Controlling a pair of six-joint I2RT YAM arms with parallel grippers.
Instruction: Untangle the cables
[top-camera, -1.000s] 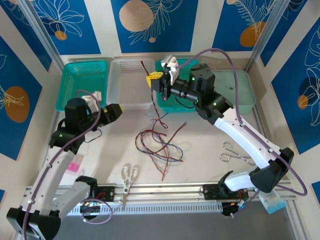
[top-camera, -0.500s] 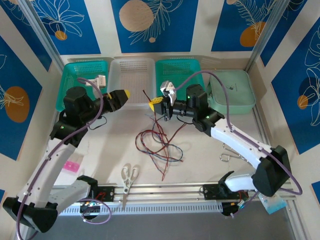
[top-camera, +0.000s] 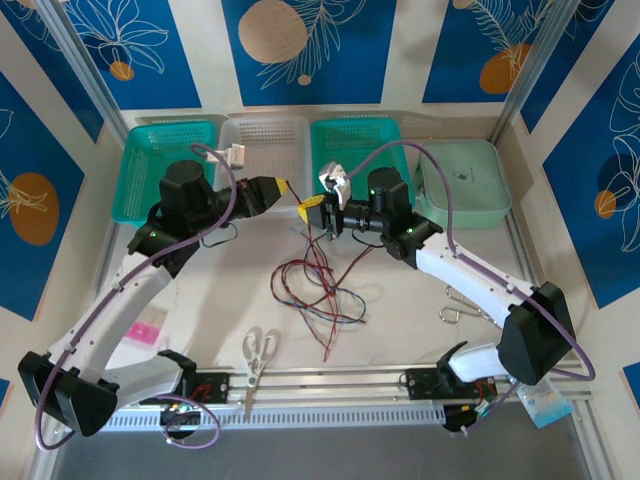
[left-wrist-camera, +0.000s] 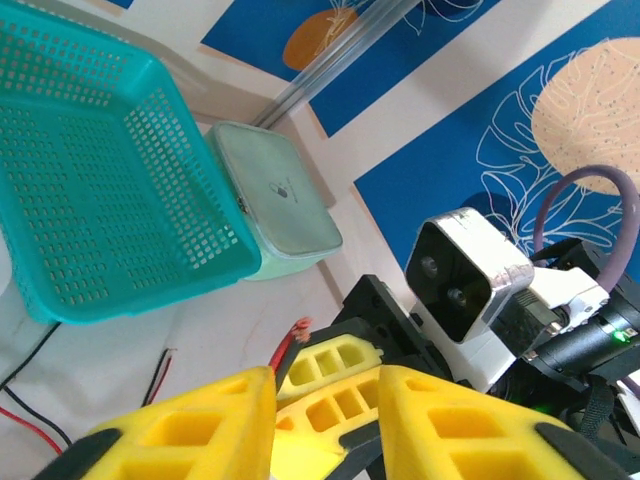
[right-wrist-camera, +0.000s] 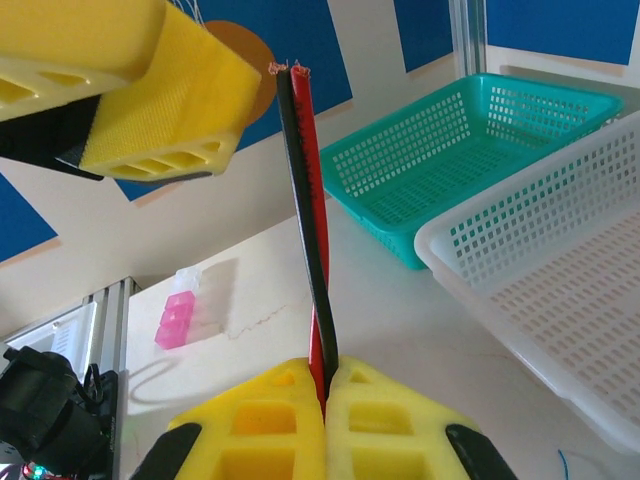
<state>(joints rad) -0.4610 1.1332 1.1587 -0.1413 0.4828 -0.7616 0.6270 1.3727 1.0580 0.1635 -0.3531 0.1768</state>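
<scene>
Swung in since earlier: left gripper (top-camera: 280, 187), yellow jaws apart, now just beside right gripper (top-camera: 318, 208). That one pinches thin red-and-black paired wire (right-wrist-camera: 305, 200), long axis upright above it, tip beside the left jaws. Tangled thin cables (top-camera: 315, 290) lie on the table below it.

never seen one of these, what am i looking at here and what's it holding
These are a robot's left arm and right arm, bolted to the near edge of a table. One picture looks down from above; the other two come from cameras on each wrist. On it lie a tangle of thin cables, scissors and baskets. The right gripper is shut on a red-and-black cable; the left gripper, jaws apart, is close to that cable's free end.
</scene>
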